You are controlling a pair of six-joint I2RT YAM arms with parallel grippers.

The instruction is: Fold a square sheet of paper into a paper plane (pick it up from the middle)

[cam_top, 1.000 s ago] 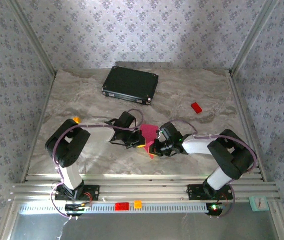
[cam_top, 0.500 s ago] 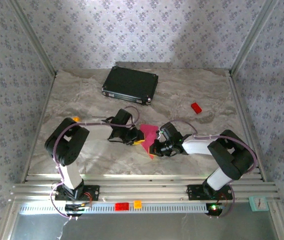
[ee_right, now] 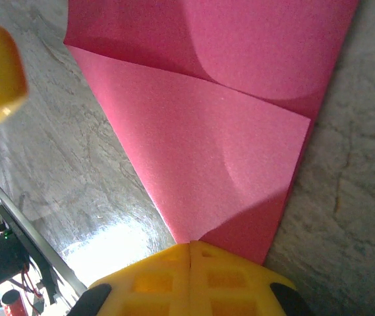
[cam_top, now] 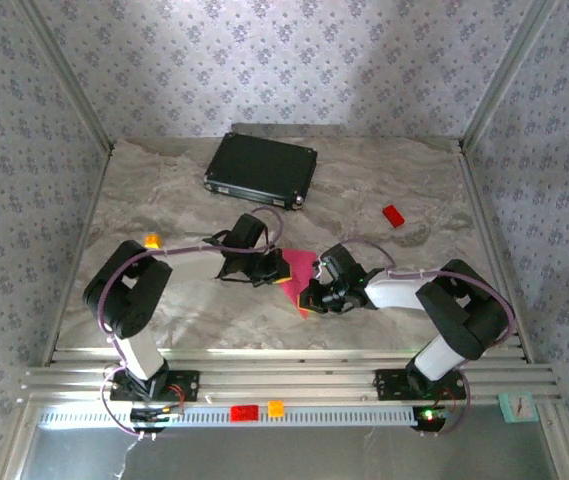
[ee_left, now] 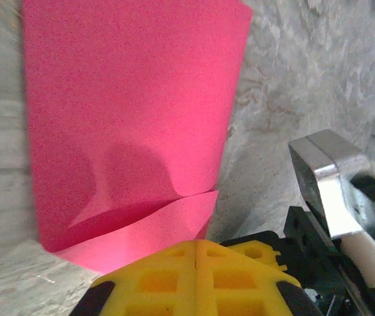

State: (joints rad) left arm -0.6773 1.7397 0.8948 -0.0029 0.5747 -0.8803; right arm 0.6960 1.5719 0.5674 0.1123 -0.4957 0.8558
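The paper point(cam_top: 302, 267) lies on the bench point(cam_top: 174, 205) a little nearer than the middle, between the two arms' ends and touching both. The left arm reaches in from its left side and the right arm from its near right corner.

From the left wrist, the left fingers point(ee_left: 188, 263) are pressed together, with no gap along the seam between the yellow pads. The paper spreads straight ahead of them, flat on the bench for most of its length. Its near edge carries a narrow folded strip that lifts slightly and throws a shadow on the sheet behind it. That strip runs right up to the fingertips and disappears behind them, so whether a sliver is caught in the seam cannot be told. Just to the right stands the silver-and-black end of the right arm point(ee_left: 329, 178), off the paper.

From the right wrist, the right fingers point(ee_right: 182, 266) are likewise together, pad against pad. A diagonal crease crosses the paper here. The flap it makes narrows toward the tips but is still broad where it meets them, mostly right of their seam. The paper's far side bulges up a little rather than lying flat. Whether these tips nip the flap or only press on it cannot be told.

Well apart from all this, a black case point(cam_top: 261, 168) sits at the far side, a red block point(cam_top: 393, 215) to the right, and an orange cube point(cam_top: 151, 240) by the left arm.
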